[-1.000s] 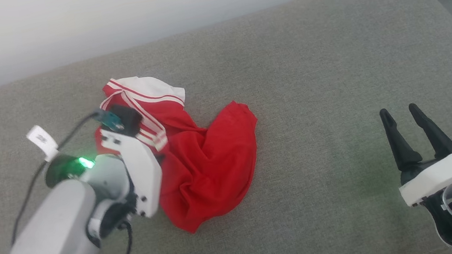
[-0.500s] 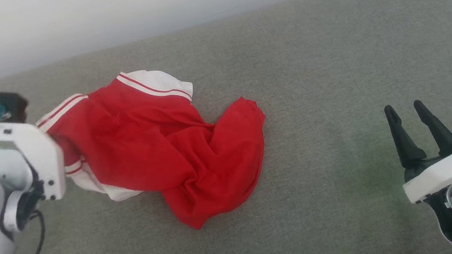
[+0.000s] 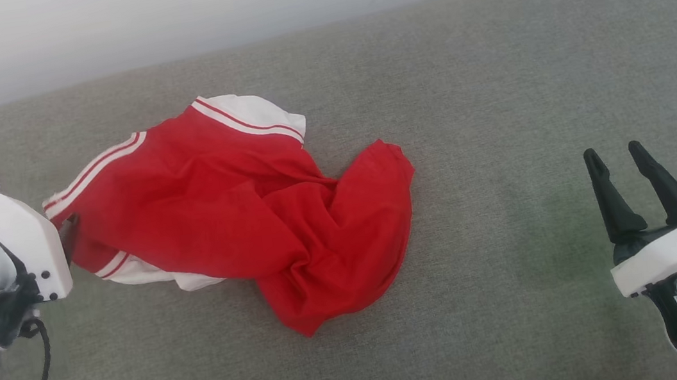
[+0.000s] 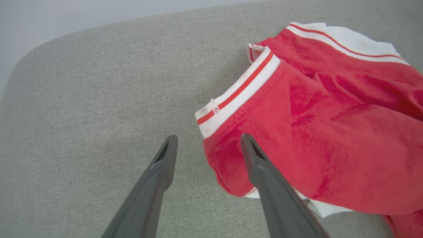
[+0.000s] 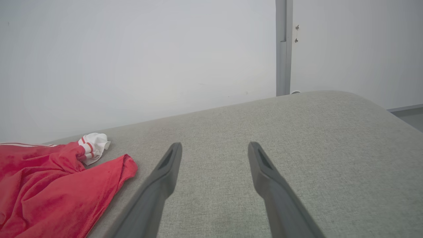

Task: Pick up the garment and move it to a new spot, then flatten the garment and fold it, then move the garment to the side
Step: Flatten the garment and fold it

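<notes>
On grey padded surface (image 3: 491, 68), mid-left: garment (image 3: 240, 228) crumpled, half spread. Left gripper (image 4: 208, 137) jaws released at its striped edge, holding nothing. Right gripper (image 3: 612, 148) jaws released, well apart from it. Prob flattening step: left pinches the trim, right takes the far red edge, pull apart low.

A grey woven cushion (image 3: 491, 68) before a plain white wall (image 5: 132, 66), with a grey upright (image 5: 283, 49), perhaps a door frame.
</notes>
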Robot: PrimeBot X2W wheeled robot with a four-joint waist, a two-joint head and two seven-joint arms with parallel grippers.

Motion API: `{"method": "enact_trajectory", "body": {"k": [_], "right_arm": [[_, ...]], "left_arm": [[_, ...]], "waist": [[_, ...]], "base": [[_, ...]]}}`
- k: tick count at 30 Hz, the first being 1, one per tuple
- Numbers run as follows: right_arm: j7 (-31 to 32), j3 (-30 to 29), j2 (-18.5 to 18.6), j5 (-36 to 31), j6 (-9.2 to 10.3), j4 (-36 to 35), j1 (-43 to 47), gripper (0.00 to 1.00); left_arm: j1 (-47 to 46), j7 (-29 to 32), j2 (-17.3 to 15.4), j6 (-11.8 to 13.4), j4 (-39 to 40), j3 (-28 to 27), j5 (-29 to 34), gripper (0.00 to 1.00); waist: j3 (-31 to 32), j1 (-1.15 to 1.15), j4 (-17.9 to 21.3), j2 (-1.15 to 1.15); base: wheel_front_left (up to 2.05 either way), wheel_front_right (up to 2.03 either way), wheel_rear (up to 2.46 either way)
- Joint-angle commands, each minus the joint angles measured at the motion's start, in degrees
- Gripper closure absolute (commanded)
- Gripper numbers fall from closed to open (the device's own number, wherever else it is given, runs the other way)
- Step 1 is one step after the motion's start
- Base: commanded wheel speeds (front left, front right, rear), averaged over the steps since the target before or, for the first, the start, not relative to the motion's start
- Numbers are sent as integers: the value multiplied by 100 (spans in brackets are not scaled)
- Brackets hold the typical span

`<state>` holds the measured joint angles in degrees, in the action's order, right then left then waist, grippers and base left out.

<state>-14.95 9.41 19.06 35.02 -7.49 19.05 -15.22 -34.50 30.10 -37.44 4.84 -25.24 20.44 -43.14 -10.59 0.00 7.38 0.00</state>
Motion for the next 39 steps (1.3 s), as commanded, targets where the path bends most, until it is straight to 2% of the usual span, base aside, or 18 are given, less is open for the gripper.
{"method": "enact_trajectory", "body": {"k": [1,5,14,19,24,39], "right_arm": [[-33,-8,16,-39,0,-15,9,0],[-33,-23,27,-42,0,-49,43,0],[-33,10,55,-47,1,-82,80,0],[-33,59,50,-34,0,-83,57,0],[-32,122,47,-20,0,-81,-25,0],[-32,191,113,48,0,-93,-165,0]], "left_arm": [[75,121,-11,30,61,4,-72,0],[258,433,2,143,350,-14,-240,0],[982,1237,-45,762,1363,149,-435,0],[1228,1152,27,851,1698,245,-352,0],[1141,957,268,989,1467,141,-479,0],[530,690,620,1005,148,-36,-584,0]], "waist": [[8,0,-23,0],[23,0,-65,0],[38,0,-102,0],[23,0,-85,0],[-30,0,-27,0],[-338,0,253,0]], "base": [[0,0,0],[0,0,0],[0,0,0],[0,0,0],[0,0,0],[0,0,0]]}}
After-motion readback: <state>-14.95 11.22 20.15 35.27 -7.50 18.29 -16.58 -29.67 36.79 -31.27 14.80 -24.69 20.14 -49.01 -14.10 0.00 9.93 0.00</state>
